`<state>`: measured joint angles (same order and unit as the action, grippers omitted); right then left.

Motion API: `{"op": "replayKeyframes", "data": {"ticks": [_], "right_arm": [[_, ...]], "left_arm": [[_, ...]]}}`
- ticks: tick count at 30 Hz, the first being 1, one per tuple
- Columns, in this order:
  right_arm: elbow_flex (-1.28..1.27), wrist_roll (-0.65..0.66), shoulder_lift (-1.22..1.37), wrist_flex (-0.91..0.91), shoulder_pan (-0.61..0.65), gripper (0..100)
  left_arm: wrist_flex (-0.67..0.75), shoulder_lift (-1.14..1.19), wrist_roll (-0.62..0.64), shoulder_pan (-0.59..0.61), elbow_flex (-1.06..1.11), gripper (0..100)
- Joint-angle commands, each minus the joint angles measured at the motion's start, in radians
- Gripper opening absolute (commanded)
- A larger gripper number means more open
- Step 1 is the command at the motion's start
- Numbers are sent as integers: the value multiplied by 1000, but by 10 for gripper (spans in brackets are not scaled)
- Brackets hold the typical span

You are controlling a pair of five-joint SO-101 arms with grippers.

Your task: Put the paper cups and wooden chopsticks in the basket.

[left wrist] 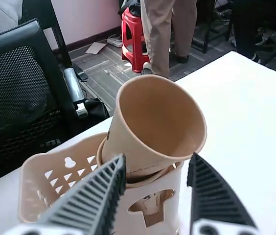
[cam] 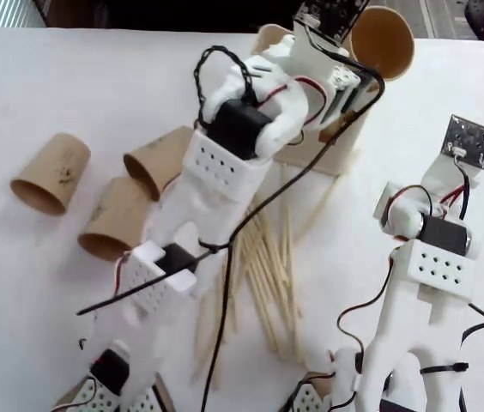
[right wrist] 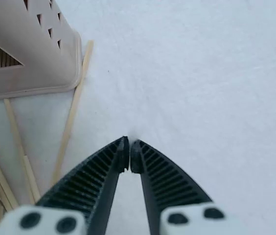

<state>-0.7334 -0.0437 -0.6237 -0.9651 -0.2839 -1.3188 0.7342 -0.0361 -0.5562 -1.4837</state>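
Nothing written can be read: no word, number or sign. The paper cup (cam: 51, 173) lying on its side at the left of the high view bears a small dark mark on its wall, and the neighbouring cup (cam: 115, 219), lower and nearer the middle of the frame, bears a fainter one; both marks are too small to make out
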Motion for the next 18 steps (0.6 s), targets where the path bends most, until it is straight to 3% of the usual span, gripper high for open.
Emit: {"op": "replayKeyframes", "data": {"ticks": [1, 4, 8, 12, 18], "right_arm": [[5, 12, -21, 13, 12, 23], [5, 14, -21, 13, 12, 23], [5, 14, -21, 13, 12, 23], [5, 14, -21, 13, 12, 23], [5, 14, -21, 13, 12, 23]], "left_arm": [[-37, -21, -15, -62, -31, 212], [-40, -15, -92, -114, -21, 211], [11, 54, -106, -122, -31, 211], [97, 124, -101, -47, -31, 210], [100, 96, -48, 41, -32, 210]]}}
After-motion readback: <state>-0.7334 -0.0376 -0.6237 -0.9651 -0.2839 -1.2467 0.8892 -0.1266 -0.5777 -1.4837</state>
